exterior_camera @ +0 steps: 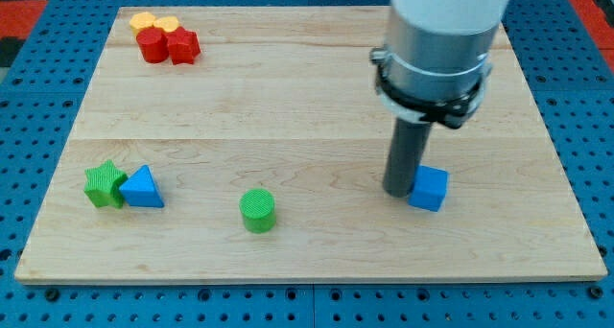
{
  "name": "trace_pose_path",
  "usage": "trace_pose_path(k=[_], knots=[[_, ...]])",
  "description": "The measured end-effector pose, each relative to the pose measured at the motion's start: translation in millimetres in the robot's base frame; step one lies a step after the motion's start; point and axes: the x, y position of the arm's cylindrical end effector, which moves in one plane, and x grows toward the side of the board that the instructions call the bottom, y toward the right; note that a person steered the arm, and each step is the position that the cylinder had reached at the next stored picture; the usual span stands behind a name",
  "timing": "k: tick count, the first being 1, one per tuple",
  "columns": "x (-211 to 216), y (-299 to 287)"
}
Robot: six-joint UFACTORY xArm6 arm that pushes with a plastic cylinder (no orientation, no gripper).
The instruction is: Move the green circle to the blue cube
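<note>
Pale wooden surface (317,88) lies on a blue pegboard. My tip (399,192) rests on it, touching the left side of the blue cube (429,189); no gripper here, just a bare rod holding nothing. Well apart, toward the view's left, stands the green circle (257,211). Farther left, a green star (104,185) touches a blue triangle (143,188). Near the view's top left, two yellow blocks (154,24) and two red blocks (168,46) cluster together.
</note>
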Motion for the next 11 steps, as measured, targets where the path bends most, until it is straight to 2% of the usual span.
trace_pose_path(k=[1, 2, 3, 4, 6, 7, 9, 11], knots=[[-5, 34], [33, 21], [92, -26], [109, -67], [101, -203], [47, -197], [13, -127], [7, -63]])
